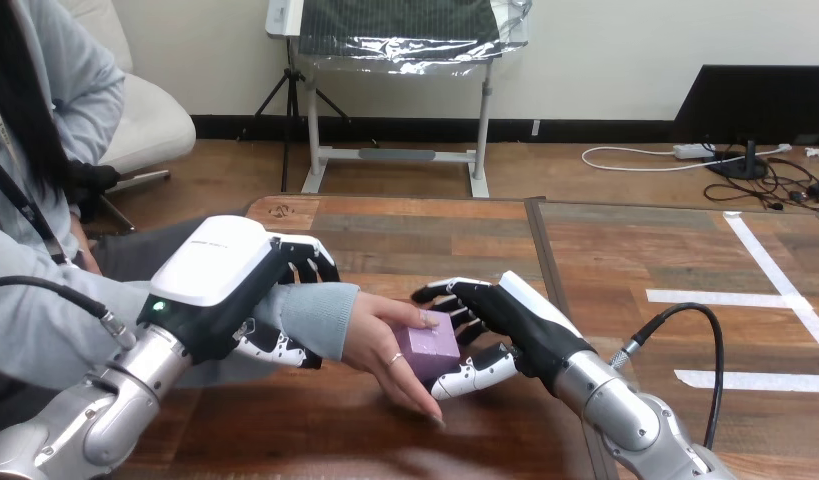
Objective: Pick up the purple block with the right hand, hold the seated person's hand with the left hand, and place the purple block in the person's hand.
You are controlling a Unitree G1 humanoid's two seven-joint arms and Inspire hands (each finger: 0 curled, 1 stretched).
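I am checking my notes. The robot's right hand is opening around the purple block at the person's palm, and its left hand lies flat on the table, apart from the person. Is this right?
Not quite: the left hand is not flat on the table; in the head view its fingers curl round the person's wrist. The rest holds.

Purple block (432,345): small lilac cuboid, mid-table, flat face up, pressed against palm of person's hand (377,330), gripped by person's fingers, right hand (513,322) opening around it. Person's hand open, palm facing right, fingertips near table; left hand (222,268) wrapped round wrist.
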